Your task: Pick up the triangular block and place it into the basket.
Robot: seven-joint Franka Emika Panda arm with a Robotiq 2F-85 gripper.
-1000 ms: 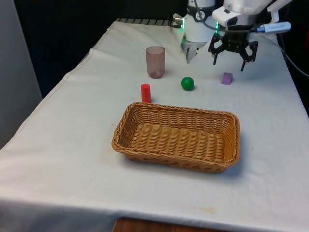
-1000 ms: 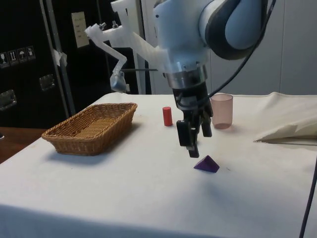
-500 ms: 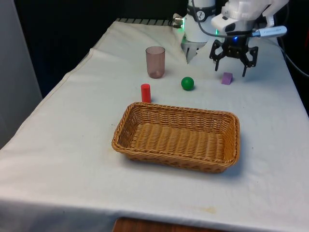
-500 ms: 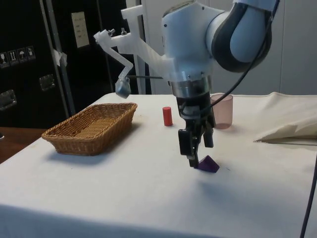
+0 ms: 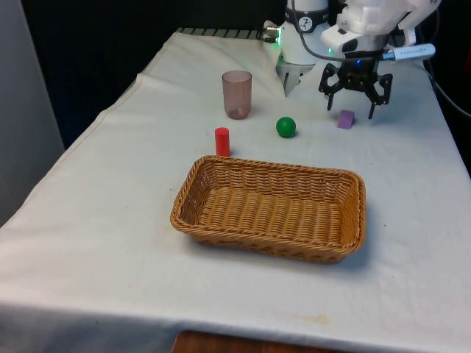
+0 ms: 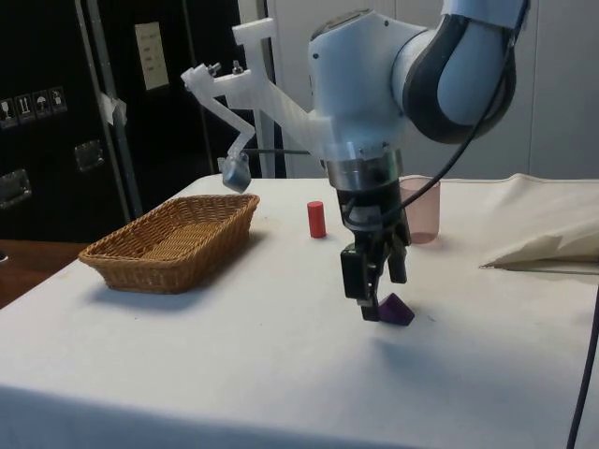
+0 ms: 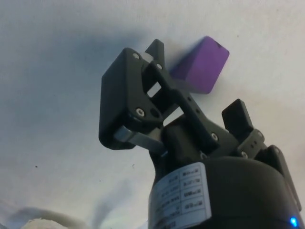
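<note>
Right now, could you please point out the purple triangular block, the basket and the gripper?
purple triangular block (image 5: 346, 119), front view, its facing side.
basket (image 5: 213, 168), front view, far rim.
gripper (image 6: 375, 305), side view, between its open fingertips.

On the table (image 5: 110, 220) there are one wicker basket (image 5: 270, 208), one purple triangular block (image 5: 346, 119), one green ball (image 5: 285, 126), one red cylinder (image 5: 221, 141) and one pinkish translucent cup (image 5: 237, 94).

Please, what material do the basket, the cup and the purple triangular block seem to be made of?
The basket looks like woven wicker: tan strands in visible rows, matt. The cup looks like translucent pinkish plastic, since the cloth shows through its wall. The purple triangular block has flat, even, matt faces and crisp edges; it may be painted wood or plastic, I cannot tell which.
</note>
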